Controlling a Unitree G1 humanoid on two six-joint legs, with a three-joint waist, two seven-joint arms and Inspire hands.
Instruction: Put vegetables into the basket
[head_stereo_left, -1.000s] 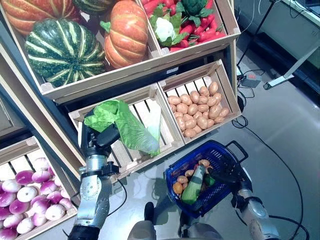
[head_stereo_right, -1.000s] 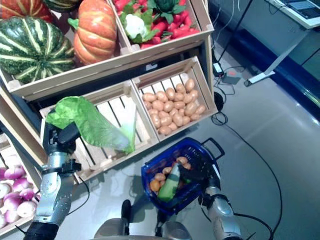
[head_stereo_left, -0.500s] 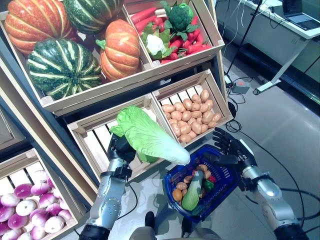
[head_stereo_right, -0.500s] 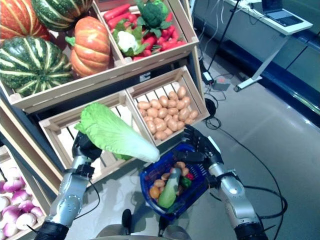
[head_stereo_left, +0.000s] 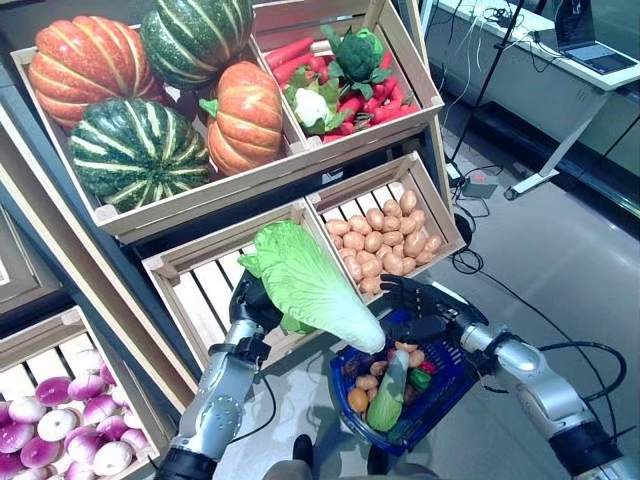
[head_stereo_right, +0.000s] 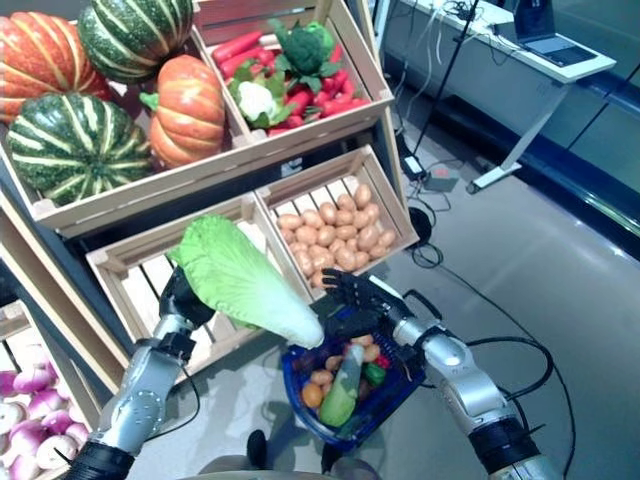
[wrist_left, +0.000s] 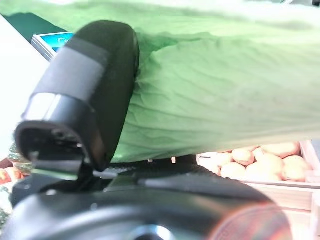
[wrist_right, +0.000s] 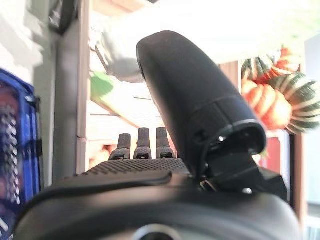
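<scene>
Left eye view: left hand (head_stereo_left: 252, 300) grips cabbage (head_stereo_left: 310, 285) above basket (head_stereo_left: 440, 385)

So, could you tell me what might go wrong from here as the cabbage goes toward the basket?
1. The left hand grips the cabbage only at its leafy end, so the long body may droop or slip out.
2. The basket already holds several vegetables, so the cabbage may not fit and could roll off.
3. The right hand, open, sits just above the basket and close to the cabbage's tip, so the two could collide.
</scene>
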